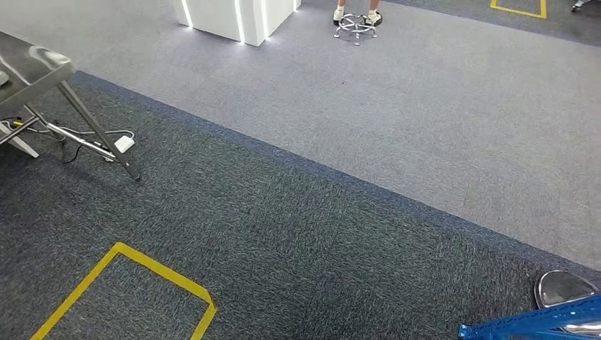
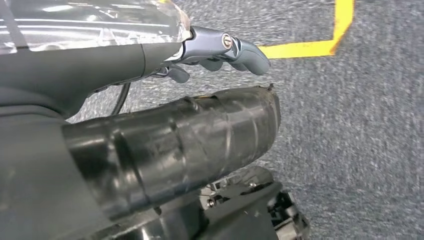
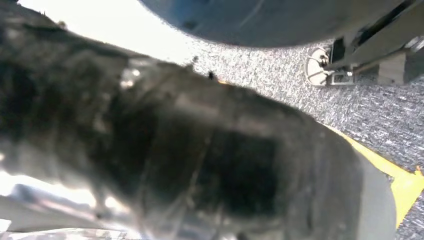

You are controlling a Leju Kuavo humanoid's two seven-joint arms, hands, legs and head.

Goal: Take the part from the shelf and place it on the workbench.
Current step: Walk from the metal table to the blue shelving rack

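Observation:
The part itself cannot be made out in these frames. A steel workbench (image 1: 32, 67) on slanted legs stands at the far left of the head view. The corner of a blue shelf frame (image 1: 531, 322) sits at the bottom right, beside a shiny metal disc (image 1: 563, 287). In the left wrist view my left hand (image 2: 220, 52) hangs over the carpet, thumb stretched out, fingers loosely bent, with nothing between them. In the right wrist view my right hand (image 3: 200, 150) is a dark blurred mass, and its fingers are hidden.
Yellow floor tape (image 1: 127, 276) marks a box on the dark carpet at the lower left. A white power strip (image 1: 124, 144) and cables lie under the workbench. A white cabinet (image 1: 234, 18) and a person's feet on a stool base (image 1: 356, 21) are far off.

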